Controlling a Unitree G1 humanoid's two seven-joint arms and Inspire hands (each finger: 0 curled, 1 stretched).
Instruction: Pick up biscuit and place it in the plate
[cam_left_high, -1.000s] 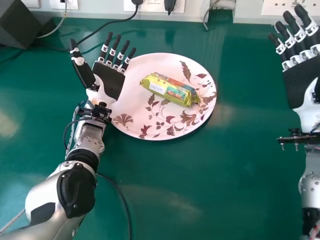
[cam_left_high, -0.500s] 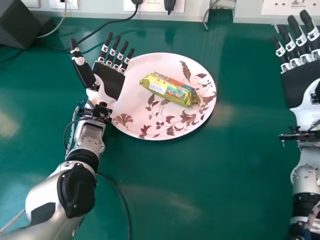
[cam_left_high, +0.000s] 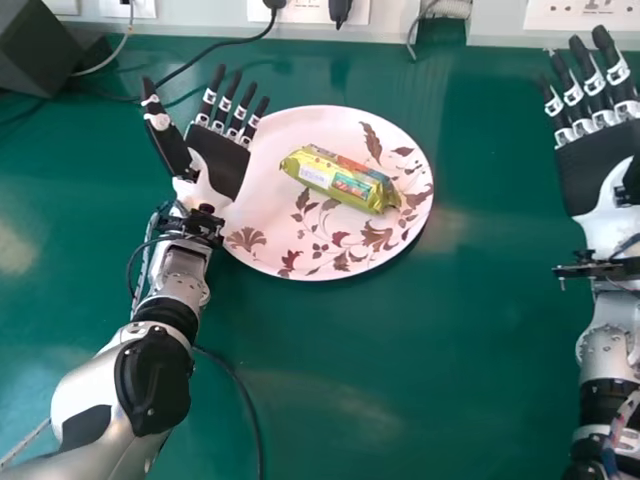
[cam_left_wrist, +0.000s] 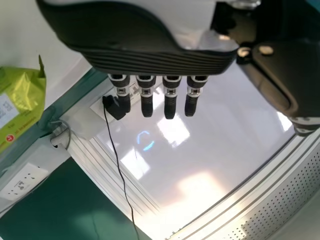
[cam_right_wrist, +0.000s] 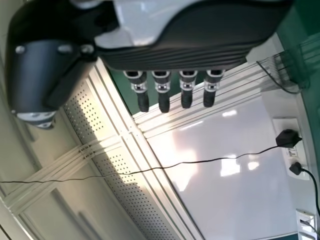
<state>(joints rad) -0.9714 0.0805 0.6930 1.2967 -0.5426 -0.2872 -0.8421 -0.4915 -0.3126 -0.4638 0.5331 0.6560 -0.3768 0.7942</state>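
Biscuit pack (cam_left_high: 340, 180) lies on floral plate (cam_left_high: 270, 215), to the right of L hand's (cam_left_high: 218, 165) fingers, apart; well apart from R hand's (cam_left_high: 595, 180). Both hands' fingers straight & wide, w/ nothing held. Placing looks done; prob. just L hand's pull-back left.

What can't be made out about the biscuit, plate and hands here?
- Head view: part of the plate's left rim, behind the left hand; whether they touch is unclear.
- Head view: underside of the biscuit pack, turned down; its small print, too small.
- Left wrist view: the pack's far end, cut by the edge.
- Head view: right hand's outer side, cut by the edge.
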